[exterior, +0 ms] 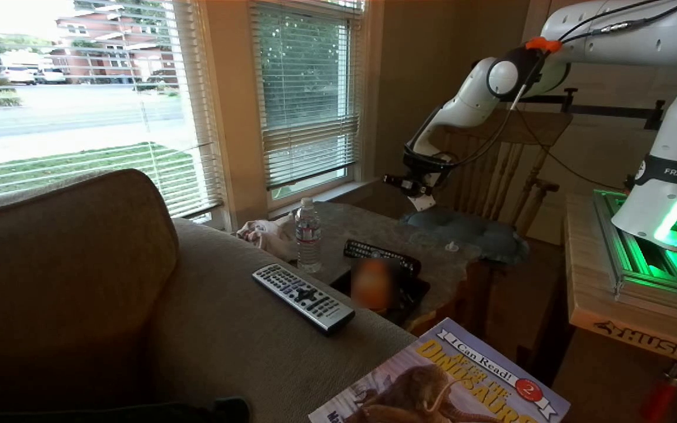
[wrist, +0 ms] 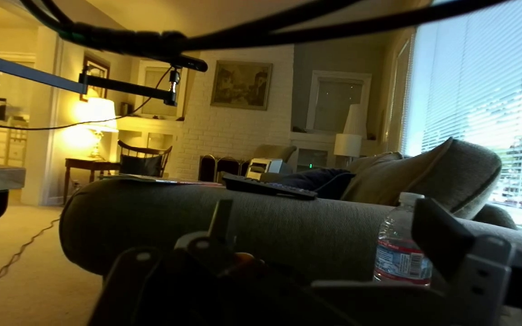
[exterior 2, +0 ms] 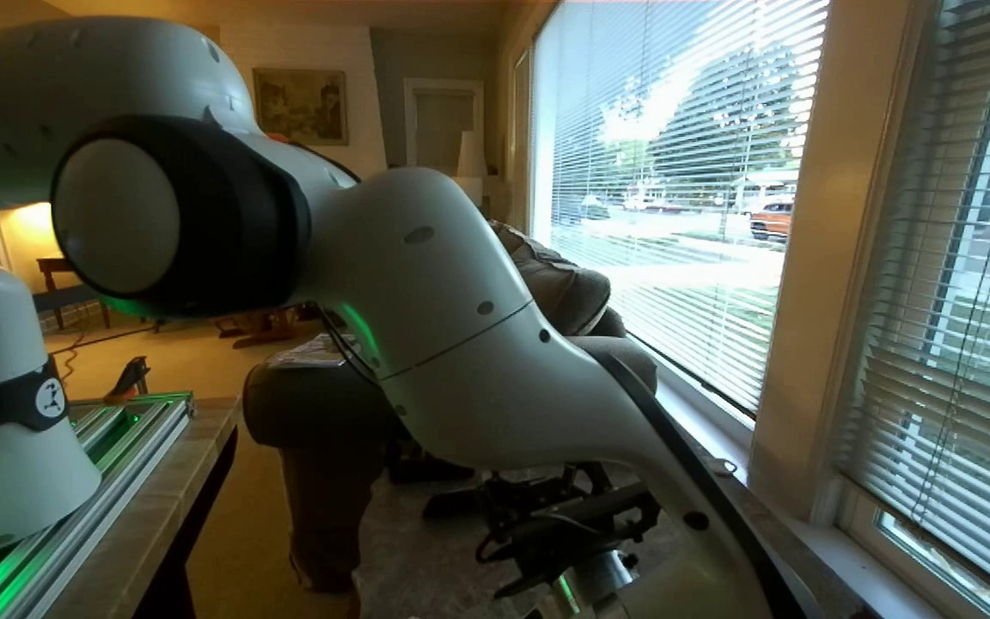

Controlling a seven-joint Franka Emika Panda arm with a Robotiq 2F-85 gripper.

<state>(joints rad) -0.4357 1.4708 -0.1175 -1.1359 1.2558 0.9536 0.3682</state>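
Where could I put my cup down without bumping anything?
The table looks bare between the water bottle, black remote and chair cushion, though the fingers hang nearby. The sofa arm has room between the silver remote and book. It's crowded around the blurred orange thing near the black remote, and where cloth lies beside the bottle.

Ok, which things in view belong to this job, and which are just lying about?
Probably the job's:
claw, open and empty
water bottle, standing ahead of it in the wrist view

Apparently just lying about:
silver remote and book, on the sofa arm
black remote
crumpled cloth
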